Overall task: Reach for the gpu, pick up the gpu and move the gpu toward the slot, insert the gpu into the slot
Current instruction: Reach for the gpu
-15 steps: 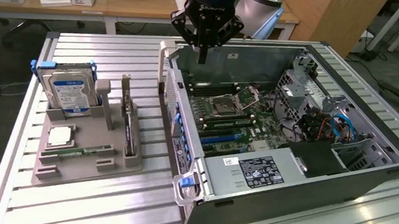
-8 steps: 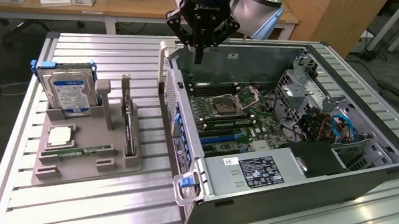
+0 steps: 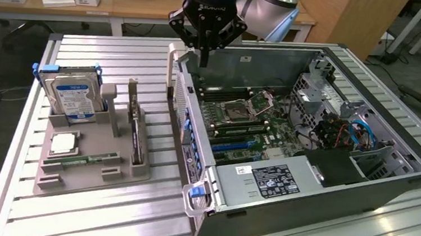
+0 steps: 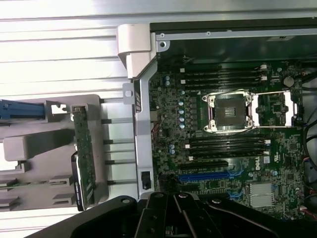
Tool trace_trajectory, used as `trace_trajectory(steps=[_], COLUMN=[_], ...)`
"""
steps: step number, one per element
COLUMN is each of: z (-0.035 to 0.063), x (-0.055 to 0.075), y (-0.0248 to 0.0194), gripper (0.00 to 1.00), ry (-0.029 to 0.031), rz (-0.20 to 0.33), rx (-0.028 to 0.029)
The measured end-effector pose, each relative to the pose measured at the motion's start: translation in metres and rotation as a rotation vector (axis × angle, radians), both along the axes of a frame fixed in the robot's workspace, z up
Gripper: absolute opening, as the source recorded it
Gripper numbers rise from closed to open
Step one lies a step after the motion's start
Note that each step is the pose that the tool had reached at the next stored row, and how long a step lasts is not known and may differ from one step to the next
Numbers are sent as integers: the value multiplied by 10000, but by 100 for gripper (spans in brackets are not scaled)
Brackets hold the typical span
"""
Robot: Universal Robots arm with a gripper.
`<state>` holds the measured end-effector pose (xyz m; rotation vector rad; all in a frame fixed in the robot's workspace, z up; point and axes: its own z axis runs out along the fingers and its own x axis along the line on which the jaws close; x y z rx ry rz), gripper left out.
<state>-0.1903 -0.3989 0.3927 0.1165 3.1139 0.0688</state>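
The gpu [image 3: 137,128] is a thin green card standing on edge in a slot of the grey holder [image 3: 78,178], on the exterior view's left of the open computer case [image 3: 318,183]. In the wrist view the gpu [image 4: 84,163] shows edge-on, with a dark part at one end. My gripper [image 3: 202,60] hangs shut and holds nothing, above the case's far corner, well behind and above the card. The black gripper [image 4: 174,204] body also shows in the wrist view. The blue slot [image 3: 232,144] lies on the motherboard; the same slot [image 4: 205,176] appears in the wrist view.
A blue-labelled hard drive [image 3: 76,99] stands upright in the holder, with a square chip [image 3: 64,142] and a narrow memory stick [image 3: 88,158] lying in front of it. The case's near wall [image 3: 183,121] rises between holder and motherboard. Desks stand behind the ribbed metal table [image 3: 97,222].
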Motion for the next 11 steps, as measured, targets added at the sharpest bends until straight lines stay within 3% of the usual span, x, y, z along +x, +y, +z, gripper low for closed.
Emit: trace_trajectory(steps=[11], z=[-1], x=[-144], y=[0], gripper=[10], ry=[0], rz=[0], rx=[0])
